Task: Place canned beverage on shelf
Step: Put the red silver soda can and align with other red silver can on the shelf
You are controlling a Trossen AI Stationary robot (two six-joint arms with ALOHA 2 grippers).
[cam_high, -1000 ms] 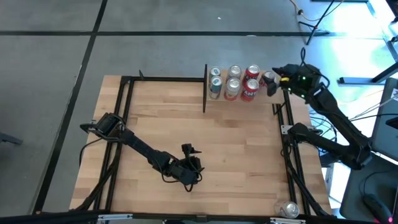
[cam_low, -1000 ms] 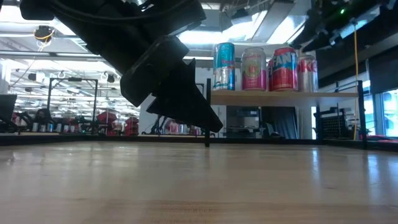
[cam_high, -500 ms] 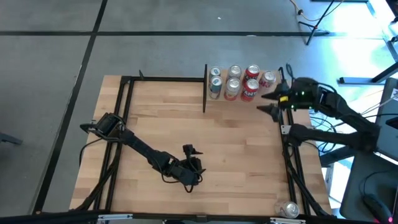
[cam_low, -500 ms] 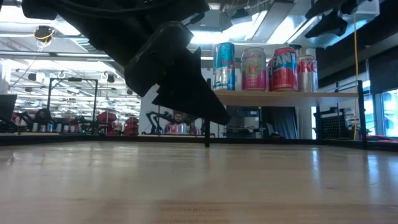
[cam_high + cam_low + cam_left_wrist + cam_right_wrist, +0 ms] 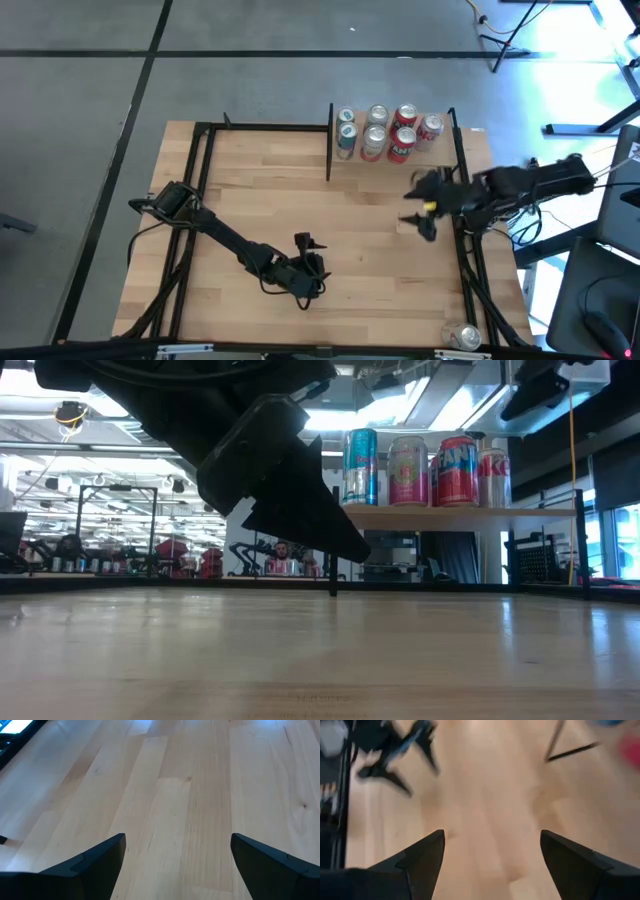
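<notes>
Several cans point(image 5: 388, 131) stand upright on the shelf point(image 5: 438, 146), a small wooden board between black posts at the table's far right. In the low view the cans point(image 5: 430, 468) stand in a row on the raised board point(image 5: 520, 514). My right gripper point(image 5: 413, 206) hangs open above the table's right side, nearer than the shelf, with nothing between its fingers point(image 5: 492, 855). My left gripper point(image 5: 312, 262) rests open low over the table's middle, near the front, over bare wood point(image 5: 177, 855). In the low view it is the big dark shape point(image 5: 290, 500).
Black frame rails point(image 5: 205, 160) run along the table's left and right sides, and a black post point(image 5: 329, 140) stands at the shelf's left end. One more can point(image 5: 466, 336) lies by the near right corner. Bare wood point(image 5: 370, 230) lies between the two grippers.
My right gripper has drawn back from the silver can with red lettering at the shelf's right end, swung toward the table's near edge and turned to face the table's left. That can stays upright on the shelf.
</notes>
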